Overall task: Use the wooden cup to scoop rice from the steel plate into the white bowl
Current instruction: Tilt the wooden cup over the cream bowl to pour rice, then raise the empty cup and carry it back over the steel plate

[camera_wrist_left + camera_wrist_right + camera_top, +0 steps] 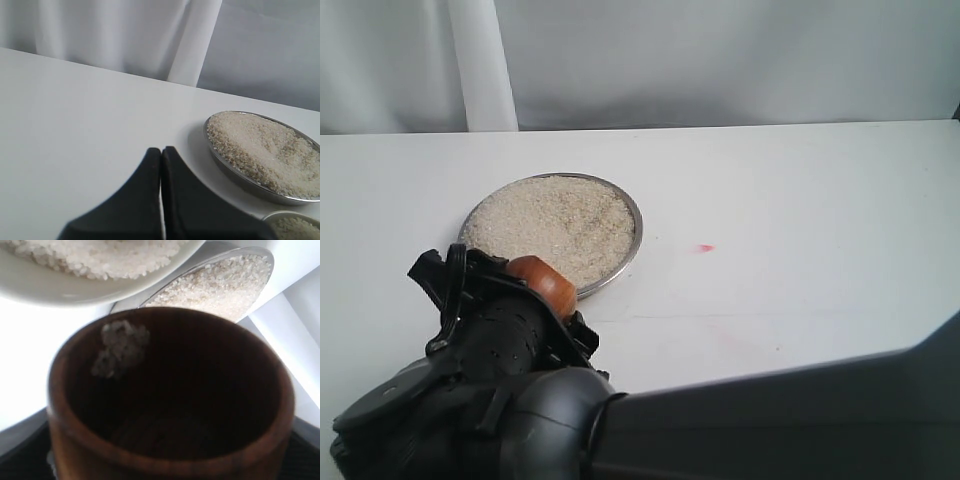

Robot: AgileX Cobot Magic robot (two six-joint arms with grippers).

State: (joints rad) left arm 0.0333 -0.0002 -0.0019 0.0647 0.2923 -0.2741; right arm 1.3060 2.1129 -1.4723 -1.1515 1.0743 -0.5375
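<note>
Holding the wooden cup [548,280] in the right claw [538,302], jaws clamped wide around it, just beside the steel plate's [632,222] rim; a little rice [120,347] is stuck inside. Plate is full of it, white bowl [45,287] holds some too. Left claw [161,152] fully closed, empty.

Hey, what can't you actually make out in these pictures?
Left wrist view: white bowl cut off at the frame's corner.
Exterior view: bowl unseen, probably behind the right claw and arm.
Right wrist view: wooden cup blocks the claw's fingers; its bottom is too dark and blurred to read.
</note>
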